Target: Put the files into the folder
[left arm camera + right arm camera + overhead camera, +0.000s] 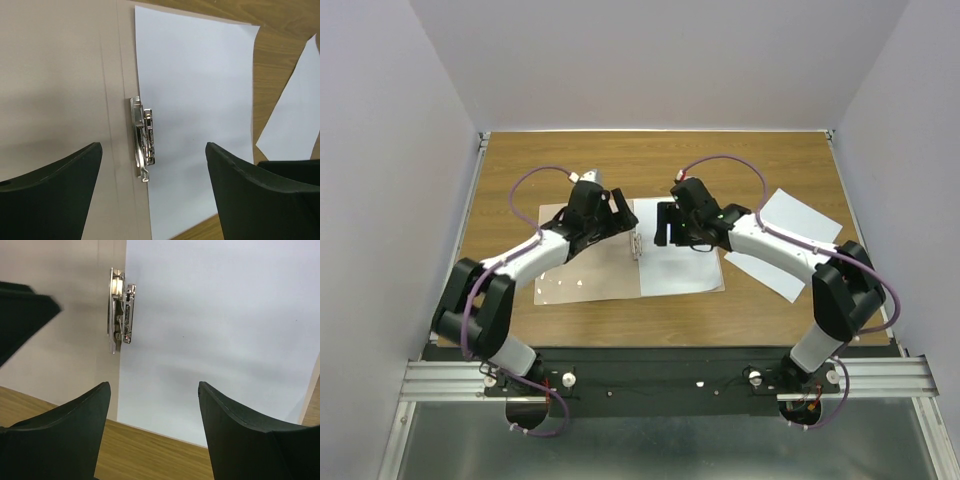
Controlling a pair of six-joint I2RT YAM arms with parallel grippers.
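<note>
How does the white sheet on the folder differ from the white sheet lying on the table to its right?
The sheet on the folder lies beside the metal clip, square with the folder; the loose sheet lies on the wooden table, turned askew, its middle hidden under the right arm. Both are plain, white and flat.

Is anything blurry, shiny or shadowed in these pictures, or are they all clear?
Left wrist view: the black fingers, close to the lens, look slightly soft-edged, while the metal clip is sharp. Right wrist view: soft grey shadows cross the white sheet. Top view: small bright glints on the folder.
</note>
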